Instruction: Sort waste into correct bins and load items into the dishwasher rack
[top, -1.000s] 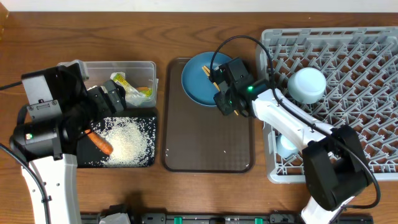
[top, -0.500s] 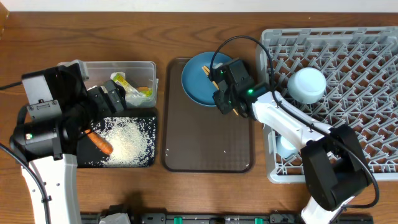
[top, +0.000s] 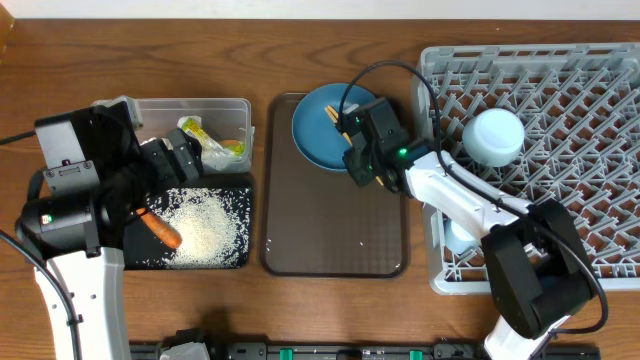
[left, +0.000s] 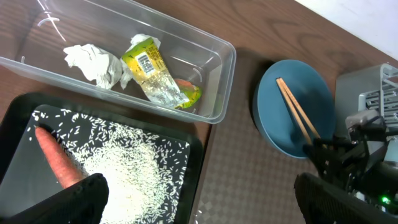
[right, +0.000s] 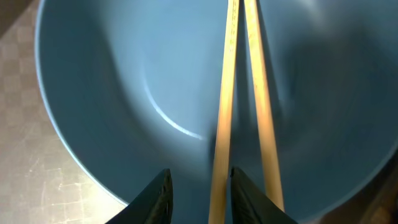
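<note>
The left gripper (left: 199, 183), spread wide, is held above the shallow black tray (left: 18, 134) of loose rice grains (left: 130, 174) and a smooth orange carrot (left: 59, 165). On the glossy round blue plate (right: 124, 93), one slender wooden chopstick (right: 222, 137) is straddled by the narrowly parted right gripper (right: 202, 177), not clamped.

Left end effector (left: 202, 199) gapes; right one (right: 202, 196) seemingly ajar.

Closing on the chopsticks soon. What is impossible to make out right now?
Overhead: right arm covers a pale item in the rack; unidentifiable.
Right wrist: bottom edge cuts off the right gripper, so contact with the chopsticks is unclear.
Left wrist: wrapper hides most of an orange thing in the clear tub.
</note>
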